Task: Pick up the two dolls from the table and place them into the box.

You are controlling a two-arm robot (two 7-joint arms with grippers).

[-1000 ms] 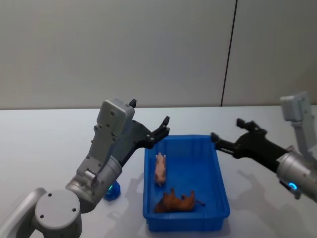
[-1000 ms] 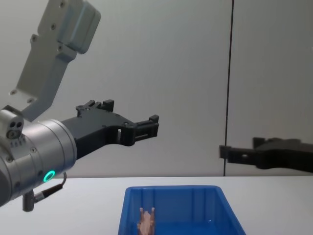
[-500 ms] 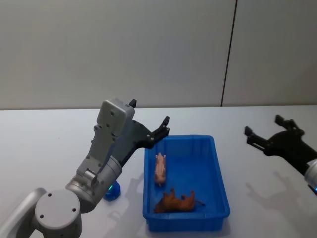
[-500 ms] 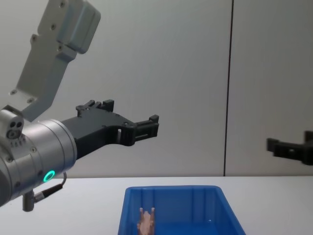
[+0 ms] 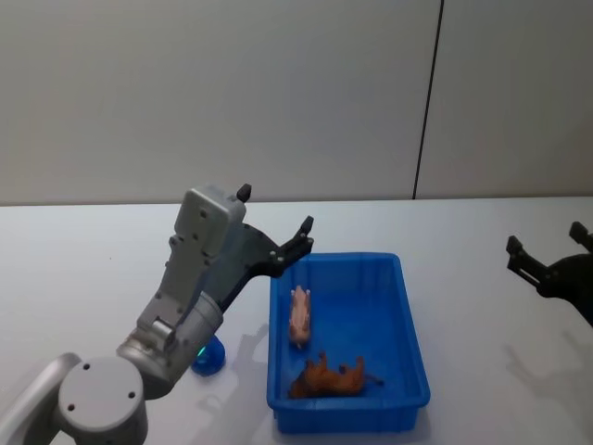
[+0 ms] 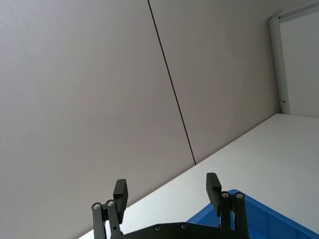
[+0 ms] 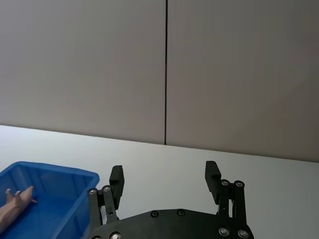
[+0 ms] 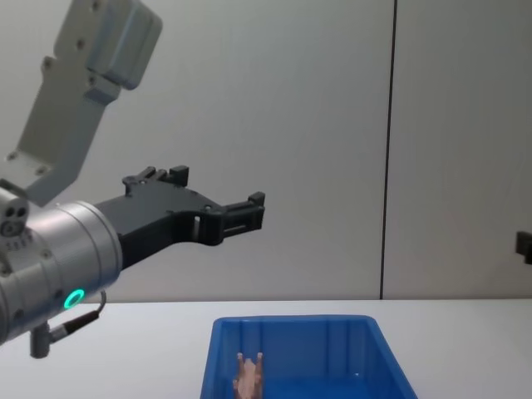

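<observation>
Right end effector [image 7: 165,173], spread, has pulled rightward; box [image 5: 414,348] holds pinkish-tan doll [image 5: 299,315] and brown toy [image 5: 334,378].

I am pulling my right hand [image 5: 545,239] away from the box [image 5: 400,278] and out toward my right side. A second ago its fingertips were hanging just off the box's right rim. Now it is hovering well apart from the box, above the tabletop [image 5: 482,306] at the right edge of the head view. In the chest view it is shrinking to a dark sliver at the right border. My left hand [image 5: 275,209] is also easing slightly toward my left and a touch higher, above the box's far-left corner.
</observation>
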